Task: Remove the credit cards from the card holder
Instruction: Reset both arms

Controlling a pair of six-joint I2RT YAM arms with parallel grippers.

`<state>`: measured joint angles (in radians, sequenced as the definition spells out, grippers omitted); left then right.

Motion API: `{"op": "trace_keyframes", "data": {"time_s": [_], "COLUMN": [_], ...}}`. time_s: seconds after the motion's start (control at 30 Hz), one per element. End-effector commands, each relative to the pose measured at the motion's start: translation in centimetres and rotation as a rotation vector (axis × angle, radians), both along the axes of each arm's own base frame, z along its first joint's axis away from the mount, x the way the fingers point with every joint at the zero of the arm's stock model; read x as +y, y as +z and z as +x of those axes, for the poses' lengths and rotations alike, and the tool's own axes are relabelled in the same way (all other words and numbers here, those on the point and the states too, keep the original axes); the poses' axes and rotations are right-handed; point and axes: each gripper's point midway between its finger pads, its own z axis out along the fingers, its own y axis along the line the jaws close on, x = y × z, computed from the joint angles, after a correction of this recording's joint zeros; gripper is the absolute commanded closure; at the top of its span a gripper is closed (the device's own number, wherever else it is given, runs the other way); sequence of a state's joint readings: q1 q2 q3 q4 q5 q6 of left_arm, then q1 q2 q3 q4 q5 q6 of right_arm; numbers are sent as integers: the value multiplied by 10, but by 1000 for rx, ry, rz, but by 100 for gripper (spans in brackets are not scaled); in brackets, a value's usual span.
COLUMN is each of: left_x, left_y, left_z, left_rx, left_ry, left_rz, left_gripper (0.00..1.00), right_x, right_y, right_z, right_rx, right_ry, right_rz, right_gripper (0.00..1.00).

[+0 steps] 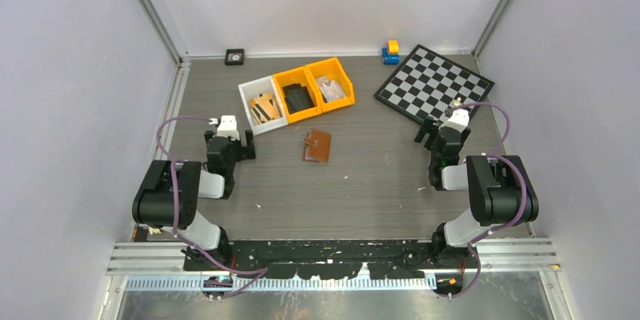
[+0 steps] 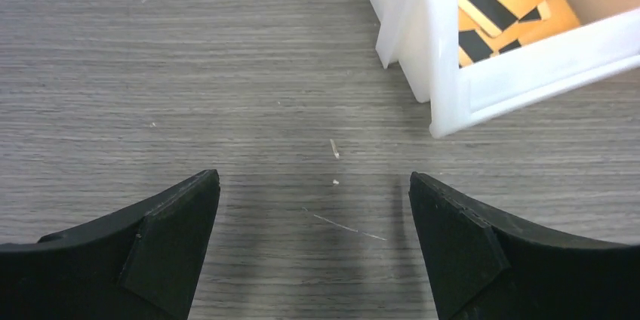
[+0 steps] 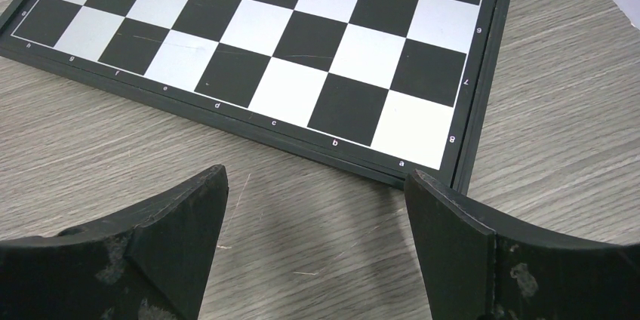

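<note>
Seeing the card holder (image 1: 317,146) lying mid-table, right of the left gripper (image 2: 313,184) and nearer it than the right gripper (image 3: 315,176); both hanging spread wide, pinching nothing.

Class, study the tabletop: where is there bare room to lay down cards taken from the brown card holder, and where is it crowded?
Free: the wide table stretch between the card holder and the near edge, and the patch from card holder to right gripper. Crowded: the back, where white bin, orange bins and chessboard line up.
</note>
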<state>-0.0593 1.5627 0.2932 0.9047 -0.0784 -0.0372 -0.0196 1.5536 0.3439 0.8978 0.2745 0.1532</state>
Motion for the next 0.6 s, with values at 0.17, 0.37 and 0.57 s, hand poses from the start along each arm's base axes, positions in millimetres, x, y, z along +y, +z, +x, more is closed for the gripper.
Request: {"op": "trace_keyframes", "data": {"time_s": [0.17, 0.37, 0.57], "left_x": [2, -6, -2], "left_y": [38, 39, 38], "left_z": [28, 26, 28], "left_rx": [-95, -123, -112], "left_ry": [2, -47, -24], "left_rz": [40, 38, 33], "left_gripper": [0, 0, 0], "right_x": [0, 0, 0], "right_y": [16, 16, 16], "right_z": [9, 9, 9], "right_rx": [-66, -66, -66], "right_ry": [-1, 0, 0], "right_rz": [-3, -3, -2], "right_gripper": [8, 9, 9]}}
